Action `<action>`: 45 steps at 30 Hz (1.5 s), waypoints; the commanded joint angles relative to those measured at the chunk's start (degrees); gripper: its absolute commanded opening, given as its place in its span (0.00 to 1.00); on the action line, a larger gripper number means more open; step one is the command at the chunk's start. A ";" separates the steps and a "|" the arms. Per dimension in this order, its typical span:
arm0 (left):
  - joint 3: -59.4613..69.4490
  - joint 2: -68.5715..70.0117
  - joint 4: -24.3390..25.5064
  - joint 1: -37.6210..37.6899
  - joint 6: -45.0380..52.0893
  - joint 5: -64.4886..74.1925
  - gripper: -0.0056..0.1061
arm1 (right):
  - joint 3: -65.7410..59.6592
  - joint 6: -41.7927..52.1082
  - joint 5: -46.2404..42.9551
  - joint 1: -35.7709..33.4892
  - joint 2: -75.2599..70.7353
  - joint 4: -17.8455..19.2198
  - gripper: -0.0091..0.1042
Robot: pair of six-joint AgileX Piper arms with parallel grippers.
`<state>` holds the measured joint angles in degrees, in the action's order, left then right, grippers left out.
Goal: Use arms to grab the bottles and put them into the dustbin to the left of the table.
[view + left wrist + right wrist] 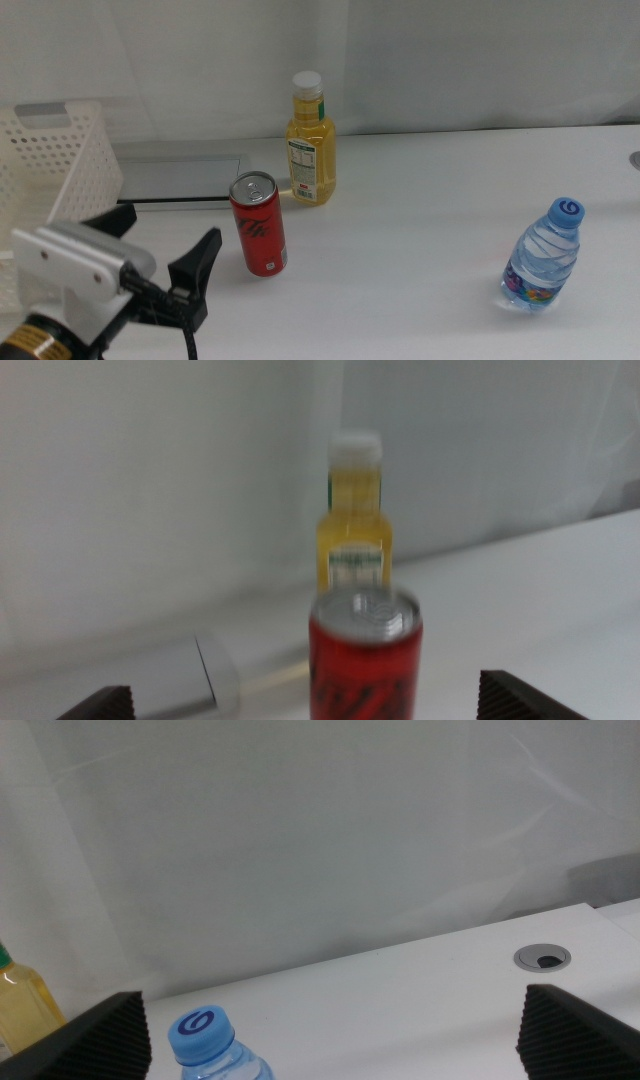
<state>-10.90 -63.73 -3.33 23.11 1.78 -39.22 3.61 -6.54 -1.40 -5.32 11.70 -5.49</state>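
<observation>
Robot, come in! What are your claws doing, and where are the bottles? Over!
Left claw open, lined up on red can. Right claw open, facing water bottle. Yellow bottle behind can. Dustbin left, nothing blocking.

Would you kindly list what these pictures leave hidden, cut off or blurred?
- Red can: left wrist view, blurred, base cut by the edge.
- Water bottle: right wrist view, only its cap and shoulder show.
- Basket: middle view, cut by the edge, inside unseen.
- Right pincer: absent from middle view.

Left hand sits wide open at lower left, with only bare table between it and the red can. The yellow bottle stands close behind the can. Lots of open room mid-frame; the water bottle stands alone at lower right.
</observation>
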 commanded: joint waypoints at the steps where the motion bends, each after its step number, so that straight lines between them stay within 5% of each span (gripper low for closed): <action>1: 2.77 -1.95 0.38 0.25 -3.90 -5.28 0.85 | -0.41 0.51 -0.39 0.22 -0.11 0.34 0.99; 7: 4.14 -8.47 6.14 0.25 -6.32 -6.17 0.85 | -0.41 0.51 -0.39 0.22 -0.11 0.34 0.99; 20: 2.67 -27.65 6.02 0.25 -8.21 -26.05 0.85 | -0.41 0.51 -0.39 0.22 -0.11 0.34 0.99; 27: -6.34 -36.46 9.59 0.25 -9.99 -26.50 0.85 | -0.41 0.51 -0.39 0.22 -0.11 0.34 0.99; 45: -16.56 -47.05 8.71 0.25 -12.04 -25.28 0.84 | -0.41 0.51 -0.54 0.22 -0.11 0.34 0.99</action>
<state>-27.07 -110.29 6.10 23.11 -9.35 -64.22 3.61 -6.42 -1.40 -5.32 11.70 -5.49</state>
